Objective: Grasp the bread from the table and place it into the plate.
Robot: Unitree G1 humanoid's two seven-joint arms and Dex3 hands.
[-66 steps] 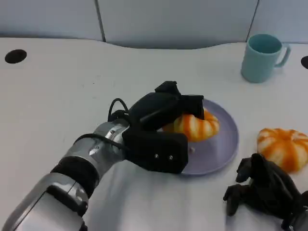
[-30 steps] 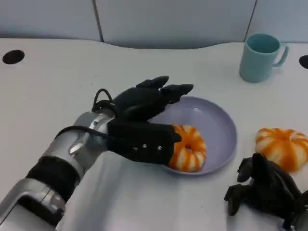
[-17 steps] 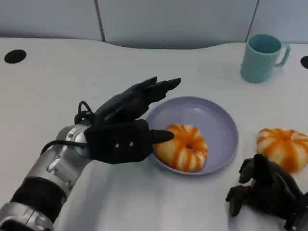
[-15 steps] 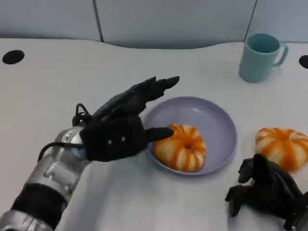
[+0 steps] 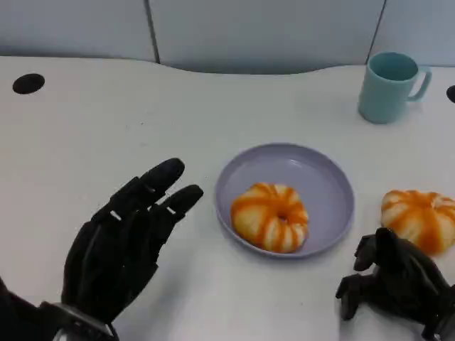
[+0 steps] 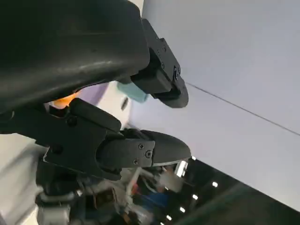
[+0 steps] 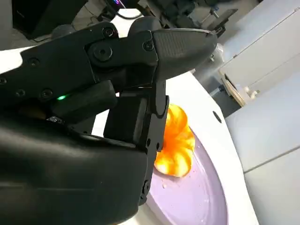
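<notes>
Head view shows you the orange-striped ring-shaped bread (image 5: 270, 217) lying in the round lilac plate (image 5: 323, 185). Left hand (image 5: 124, 245), near-left, has fingers apart, holding nothing; right hand (image 5: 394, 284) rests curled, empty. Placement looks finished; next, retract.

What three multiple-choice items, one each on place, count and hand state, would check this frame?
1. Where is the teal ceramic mug?
A. on the plate
B. far right of the table
C. in the left hand

2. How many orange-and-white striped round breads are there?
A. one
B. two
C. three

3. What is the left hand doing?
A. holding nothing, fingers spread
B. gripping bread
C. holding the mug

Answers:
1 B: the teal ceramic mug stands beyond the round lavender plate.
2 B: one bread on the plate, another bread on the table.
3 A: the left hand is empty.
</notes>
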